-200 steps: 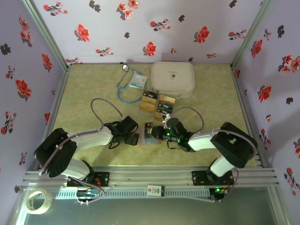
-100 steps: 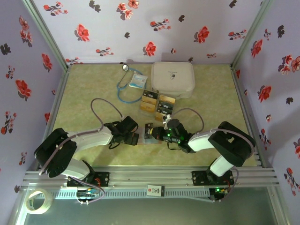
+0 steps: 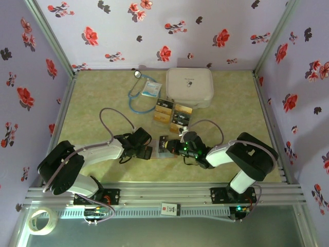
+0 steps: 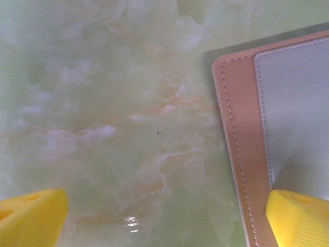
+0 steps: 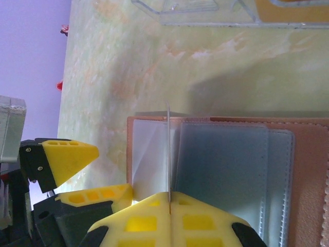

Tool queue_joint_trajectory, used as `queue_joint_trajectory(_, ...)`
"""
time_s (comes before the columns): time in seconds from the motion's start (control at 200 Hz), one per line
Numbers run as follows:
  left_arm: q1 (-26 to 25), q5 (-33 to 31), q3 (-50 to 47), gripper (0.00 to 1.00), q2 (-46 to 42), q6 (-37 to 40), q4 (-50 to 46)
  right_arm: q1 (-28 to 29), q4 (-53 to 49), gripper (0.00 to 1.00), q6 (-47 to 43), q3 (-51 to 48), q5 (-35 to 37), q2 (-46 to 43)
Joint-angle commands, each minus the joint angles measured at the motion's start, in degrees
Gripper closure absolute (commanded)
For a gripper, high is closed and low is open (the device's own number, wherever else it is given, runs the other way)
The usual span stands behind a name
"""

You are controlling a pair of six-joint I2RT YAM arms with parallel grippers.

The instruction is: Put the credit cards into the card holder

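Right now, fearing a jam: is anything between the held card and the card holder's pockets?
Nothing visible. The right gripper holds the credit card edge-first over the clear pockets of the open card holder; the left gripper has a finger at the holder's edge, aside.

The black-and-white left arm [image 3: 97, 152] and right arm [image 3: 226, 152] stretch low and inward. The left gripper [image 4: 164, 221] holds its 2 yellow fingers [image 4: 31, 216] wide apart; the right gripper [image 5: 168, 198] pinches a thin edge-on card [image 5: 168, 149].
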Motion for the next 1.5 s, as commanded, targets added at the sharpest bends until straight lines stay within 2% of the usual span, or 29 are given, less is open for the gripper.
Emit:
queue_joint_trajectory(0.0, -0.38, -2.01, -1.18, 0.00, 1.06, -0.49, -2.00, 0.33, 2.97, 1.00, 0.91, -0.60, 0.61, 1.19)
queue_joint_trajectory(0.645, -0.38, -2.01, -1.39, 0.00, 0.67, -0.42, -1.96, 1.38, 10.36, 1.00, 3.90, -2.40, -0.60, 5.40)
queue_joint_trajectory(1.495, -0.38, -1.96, -1.36, 0.00, 0.66, -0.33, -1.80, 2.81, 14.98, 1.00, 6.12, -4.66, -0.66, 9.37)
